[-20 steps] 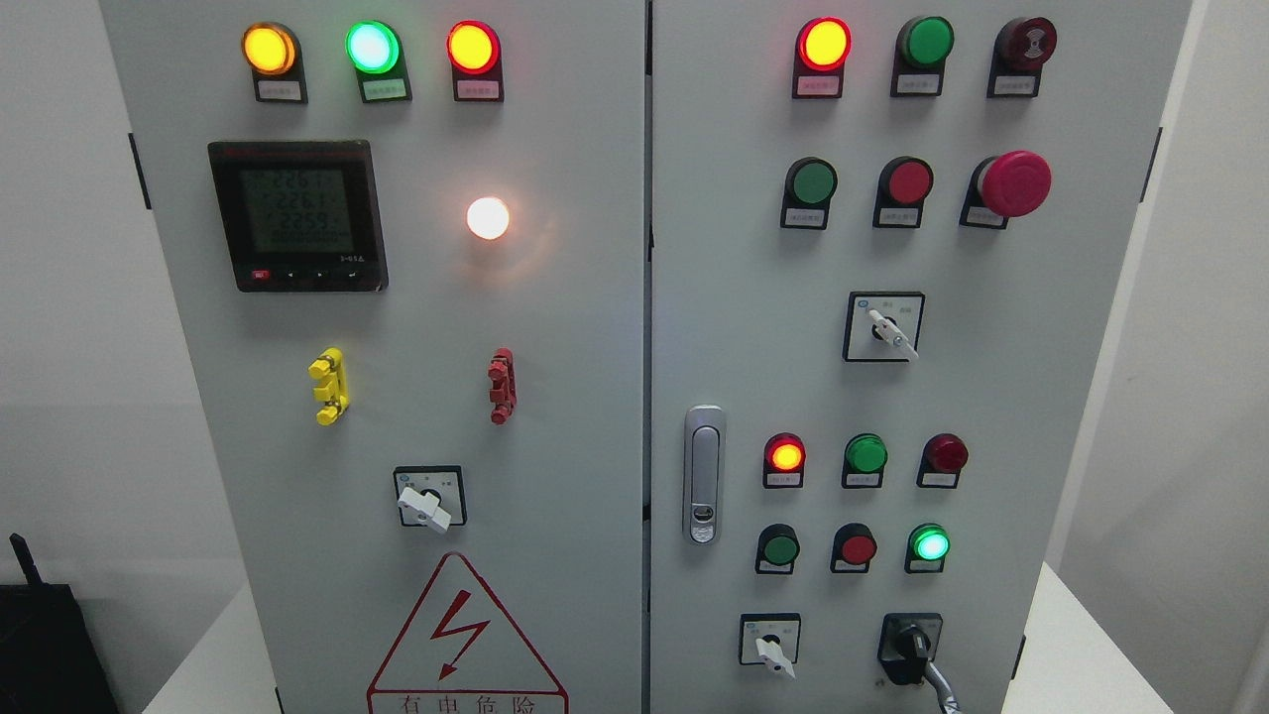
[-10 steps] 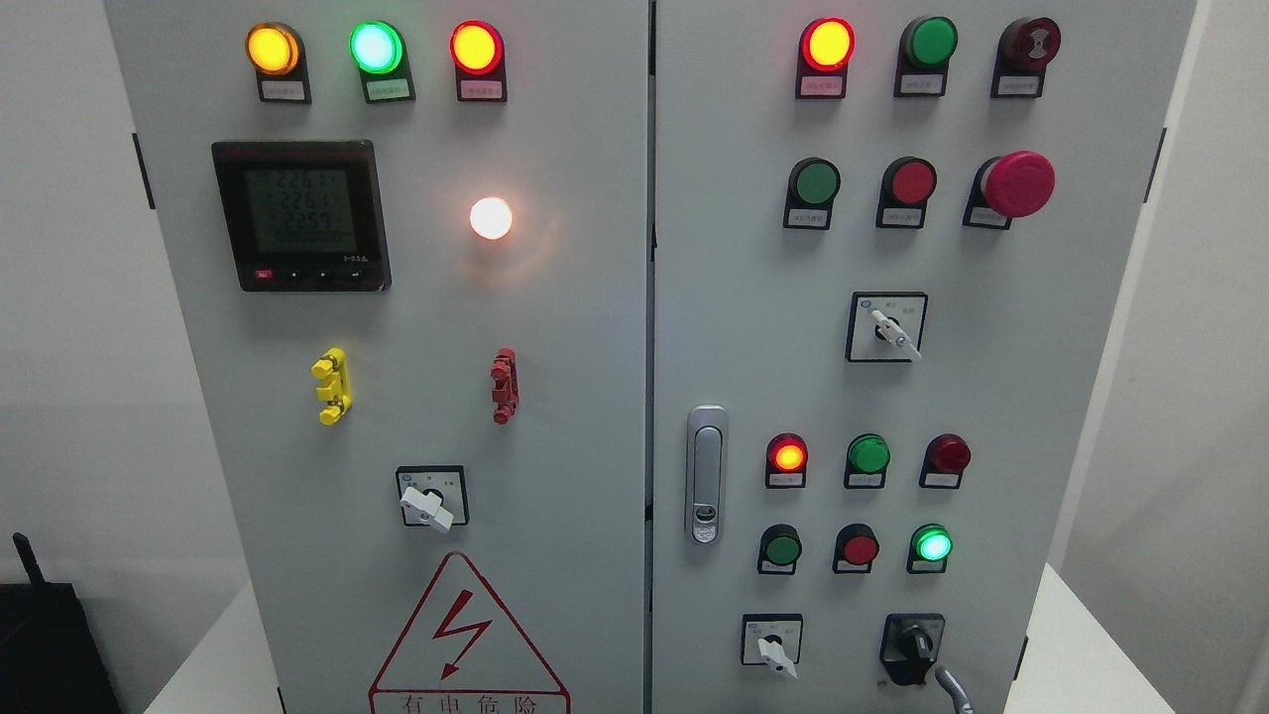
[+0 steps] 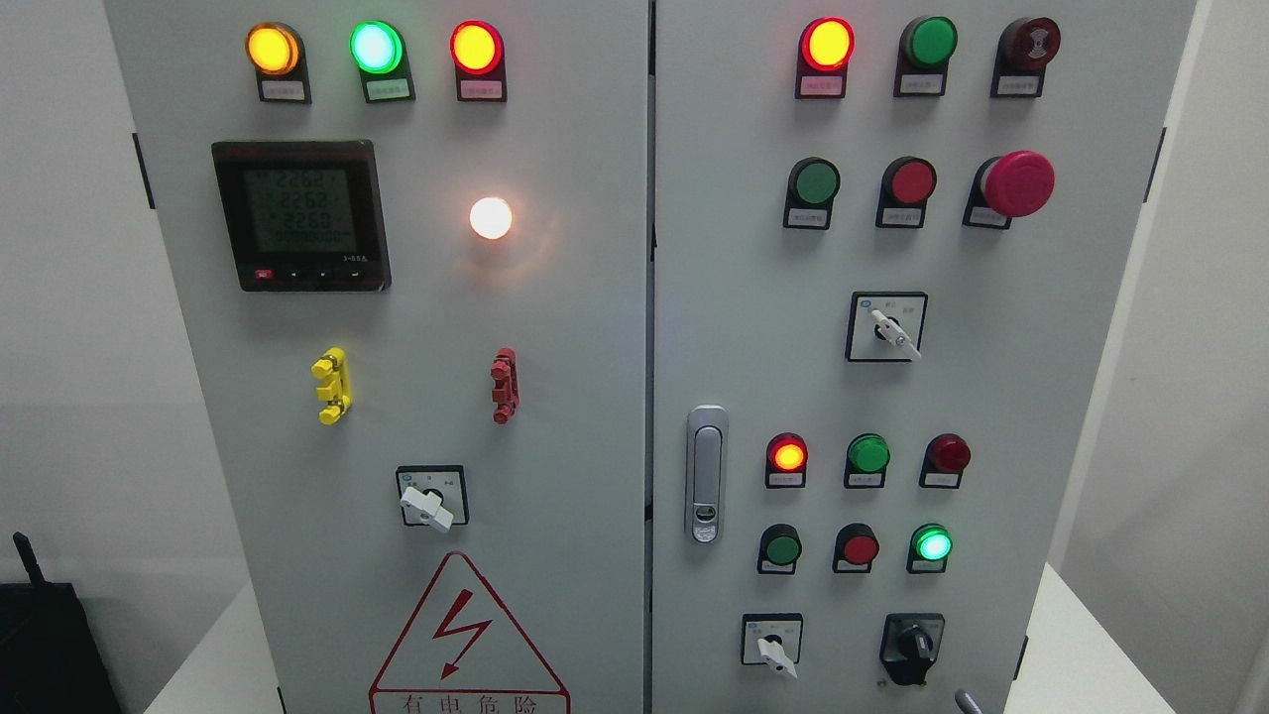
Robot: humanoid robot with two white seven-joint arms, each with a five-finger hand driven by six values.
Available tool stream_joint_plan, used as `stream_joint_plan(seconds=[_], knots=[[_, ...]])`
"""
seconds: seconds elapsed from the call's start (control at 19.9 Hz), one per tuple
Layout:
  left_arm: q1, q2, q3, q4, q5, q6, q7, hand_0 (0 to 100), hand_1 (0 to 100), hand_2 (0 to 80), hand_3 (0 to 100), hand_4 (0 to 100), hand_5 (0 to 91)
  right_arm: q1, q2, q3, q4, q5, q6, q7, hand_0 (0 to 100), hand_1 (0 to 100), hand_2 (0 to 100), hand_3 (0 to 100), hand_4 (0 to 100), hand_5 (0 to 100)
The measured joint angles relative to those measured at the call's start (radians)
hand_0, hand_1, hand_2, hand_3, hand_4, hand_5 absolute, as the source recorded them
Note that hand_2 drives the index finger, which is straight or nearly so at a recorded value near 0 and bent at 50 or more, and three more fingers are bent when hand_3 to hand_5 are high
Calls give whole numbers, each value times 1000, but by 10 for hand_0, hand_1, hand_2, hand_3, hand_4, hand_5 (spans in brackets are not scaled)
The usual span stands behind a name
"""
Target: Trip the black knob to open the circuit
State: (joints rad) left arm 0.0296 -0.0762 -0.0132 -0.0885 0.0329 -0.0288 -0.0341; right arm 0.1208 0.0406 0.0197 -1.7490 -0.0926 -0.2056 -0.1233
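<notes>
The black knob (image 3: 912,647) sits at the lower right of the grey cabinet's right door (image 3: 753,327), its handle standing about vertical. Only a small grey tip of my right hand (image 3: 967,702) shows, at the bottom edge just below and right of the knob and apart from it. The rest of that hand is hidden below the picture. My left hand is out of view.
A white selector switch (image 3: 771,650) is left of the knob and a lit green lamp (image 3: 932,544) is above it. A door latch (image 3: 705,474) stands near the centre seam. A red mushroom button (image 3: 1016,183) juts out at the upper right.
The grey finger that reached up to the knob's lower right edge has dropped down and to the right, almost out of the picture. The meter digits have changed.
</notes>
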Motion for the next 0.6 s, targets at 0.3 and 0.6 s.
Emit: stream_joint_plan(seconds=[0.3, 0.6], knots=[[0, 0, 0, 0, 0, 0, 0, 120, 389, 0, 0, 0, 0, 51, 0, 13, -61, -70, -17, 0, 204, 95, 0, 330, 234, 176], [0, 0, 0, 0, 0, 0, 0, 120, 389, 0, 0, 0, 0, 93, -7, 32, -87, -82, -21, 1, 94, 0, 0, 138, 56, 0]])
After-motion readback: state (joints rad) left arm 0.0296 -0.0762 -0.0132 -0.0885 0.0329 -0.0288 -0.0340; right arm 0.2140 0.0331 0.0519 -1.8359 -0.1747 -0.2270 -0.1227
